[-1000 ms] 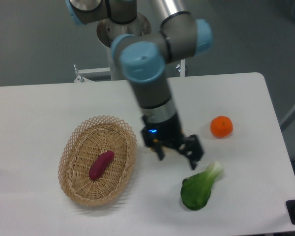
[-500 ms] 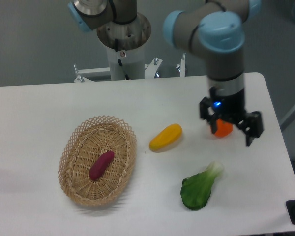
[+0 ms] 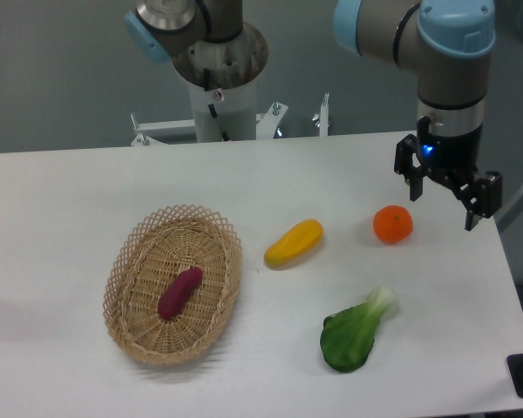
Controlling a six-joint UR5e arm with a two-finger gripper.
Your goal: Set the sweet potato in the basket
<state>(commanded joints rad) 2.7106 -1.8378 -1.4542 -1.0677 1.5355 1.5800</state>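
Camera view: sweet potato lying inside the basket, on its woven floor, tilted with the upper end toward the right. Basket resting on the white table, left of centre. Gripper high at the right, near the table's far right edge — fingers spread apart, grasping nothing. Orange just below and left of it, apart from the fingers. Yellow vegetable between basket and orange, touching neither. Bok choy nearer the front edge — leafy end down-left, pale stem up-right.
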